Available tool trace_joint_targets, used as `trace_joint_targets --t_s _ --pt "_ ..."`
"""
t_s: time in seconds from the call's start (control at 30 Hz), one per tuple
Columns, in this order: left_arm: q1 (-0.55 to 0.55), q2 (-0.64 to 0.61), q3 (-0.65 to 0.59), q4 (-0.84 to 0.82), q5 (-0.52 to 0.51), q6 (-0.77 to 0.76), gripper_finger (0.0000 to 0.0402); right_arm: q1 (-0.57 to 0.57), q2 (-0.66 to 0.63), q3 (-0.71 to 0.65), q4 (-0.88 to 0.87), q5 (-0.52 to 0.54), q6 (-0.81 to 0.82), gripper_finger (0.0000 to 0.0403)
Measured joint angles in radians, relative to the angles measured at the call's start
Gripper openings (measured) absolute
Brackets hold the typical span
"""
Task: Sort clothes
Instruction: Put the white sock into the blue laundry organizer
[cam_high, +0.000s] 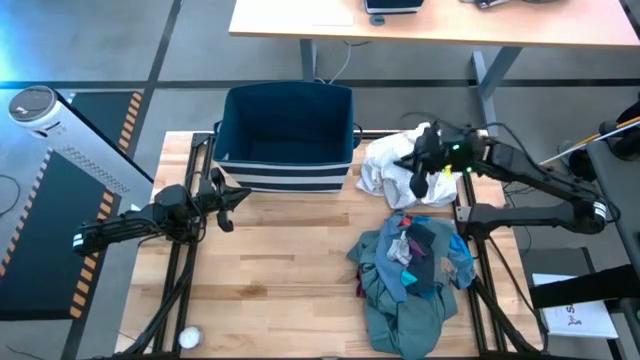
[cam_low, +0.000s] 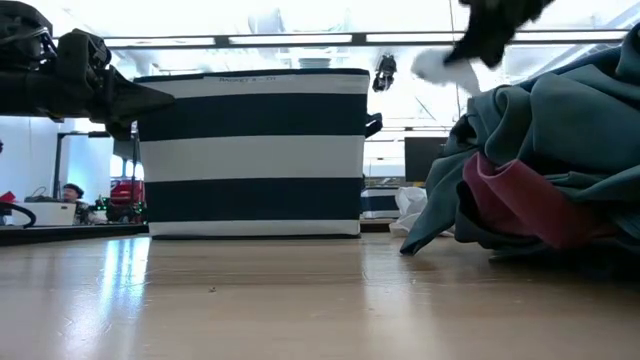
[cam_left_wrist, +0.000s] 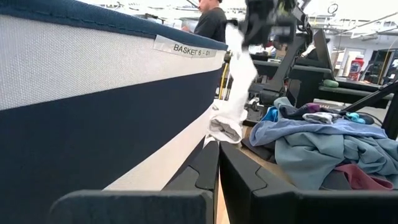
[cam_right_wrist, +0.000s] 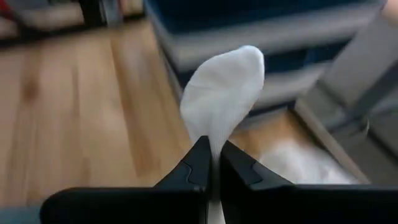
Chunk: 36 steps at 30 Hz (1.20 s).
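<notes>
— What is the right tool (cam_right_wrist: 211, 165) doing?

— It is clamped on a white sock (cam_right_wrist: 221, 102) — soft ribbed knit, rounded at the toe — with the two dark fingers (cam_right_wrist: 194, 167) pressed together on the cloth. From above it hangs over the table's wooden slats at about two o'clock, just beside the bin.

— And the white garment (cam_high: 395, 165)?

— A crumpled white heap under that tool, lying at the bin's right corner.

— The bin itself?

— A navy fabric bin (cam_high: 285, 135), box-shaped, with broad white stripes. A small white tag near its rim (cam_left_wrist: 189, 49) reads "BASKET 6 - D1", as far as I can make it out.

— Where is the rest of the washing?

— At four o'clock on the table (cam_high: 280, 270) sits a rumpled pile (cam_high: 410, 270): a big teal-green piece draped in loose folds, with dark charcoal, blue and grey bits on top and a red piece (cam_low: 520, 205) showing at table level.

— The left tool (cam_left_wrist: 217, 165)?

— At nine o'clock, beside the bin's striped wall, fingers together on nothing.
</notes>
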Motion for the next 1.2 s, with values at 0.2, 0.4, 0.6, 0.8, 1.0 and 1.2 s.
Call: trace_joint_targets --t_s 0.2,0.4,0.6,0.8,1.0,1.2 --pt "0.000 0.000 0.000 0.000 0.000 0.000 0.0000 0.002 0.033 0.128 0.224 -0.030 0.023 0.0001" --pt "0.000 0.000 0.000 0.000 0.000 0.000 0.0000 0.002 0.177 0.281 0.406 -0.033 0.027 0.0000" --pt "0.000 0.000 0.000 0.000 0.000 0.000 0.0000 0.002 0.400 0.508 0.466 -0.030 -0.004 0.0000" --pt "0.000 0.000 0.000 0.000 0.000 0.000 0.0000 0.002 0.625 0.761 0.422 -0.037 -0.049 0.0000" --pt "0.000 0.000 0.000 0.000 0.000 0.000 0.0000 0.002 0.831 1.041 0.266 -0.037 -0.089 0.0000" --pt "0.000 0.000 0.000 0.000 0.000 0.000 0.0000 -0.002 0.996 1.268 0.080 -0.029 -0.140 0.0000"
